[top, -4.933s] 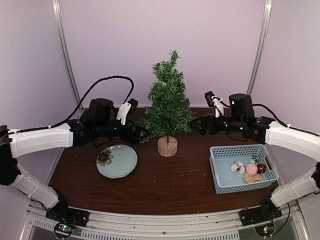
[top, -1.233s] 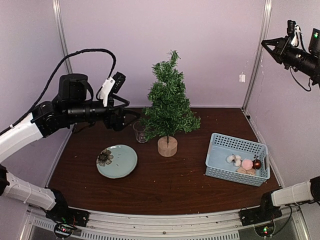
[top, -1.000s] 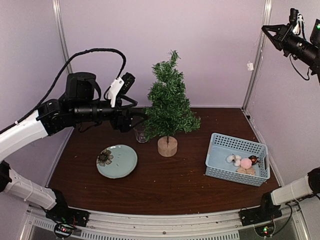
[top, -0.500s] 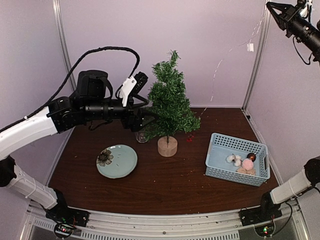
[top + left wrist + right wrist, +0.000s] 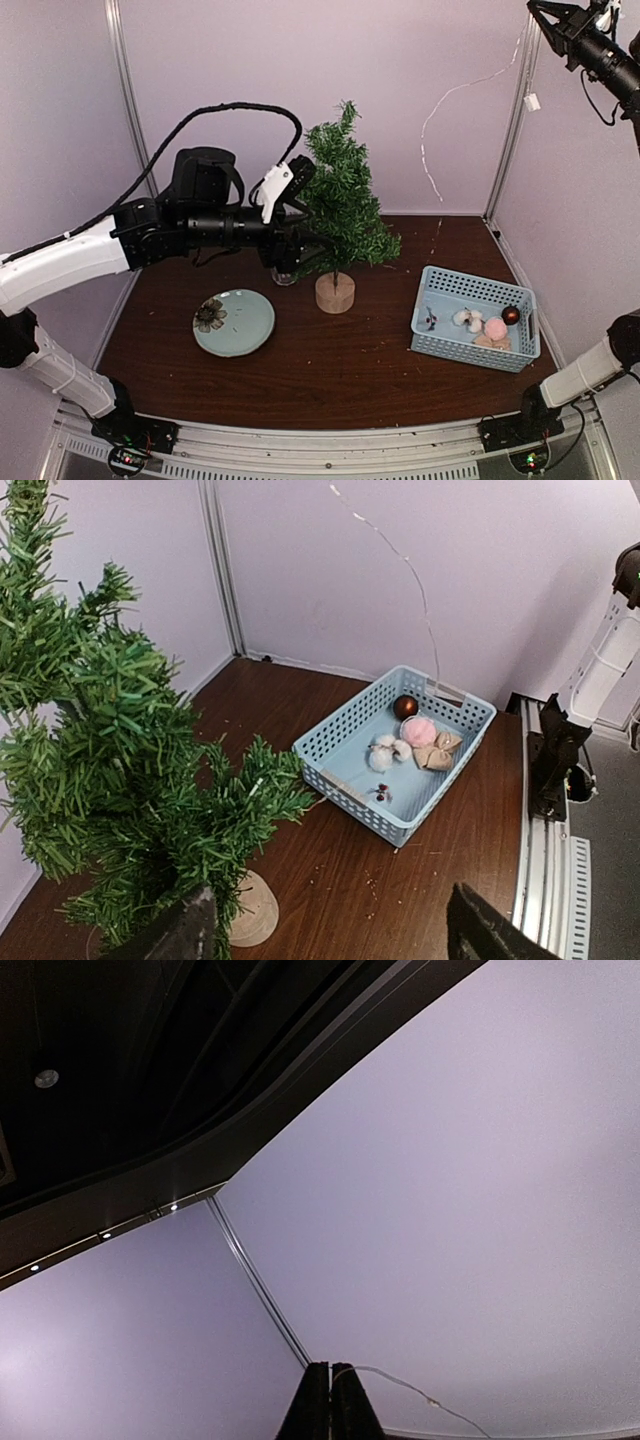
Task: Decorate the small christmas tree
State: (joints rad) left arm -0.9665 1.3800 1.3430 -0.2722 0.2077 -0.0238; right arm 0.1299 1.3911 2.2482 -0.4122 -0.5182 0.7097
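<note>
The small christmas tree [image 5: 340, 205] stands upright on its round wood stump [image 5: 335, 292] at mid-table; its bristly branches [image 5: 110, 770] fill the left of the left wrist view. My left gripper [image 5: 318, 243] is open, level with the lower branches on the tree's left side, and its fingers [image 5: 335, 925] hold nothing. My right gripper [image 5: 537, 10] is raised high at the top right, shut [image 5: 331, 1370] on a thin wire string [image 5: 440, 100]. The string arcs down toward the table, and a small white tag [image 5: 532, 101] hangs from it.
A light-blue basket [image 5: 470, 345] at the right holds a dark red ball [image 5: 511, 315], a pink pompom [image 5: 495, 327] and white puffs. A pale green plate [image 5: 240, 325] lies front left. A drinking glass [image 5: 283, 272] stands beside the stump, partly hidden by my left arm.
My right gripper has risen to the top right corner, pulling the wire string up with it. My left arm has moved right, up to the tree's lower branches.
</note>
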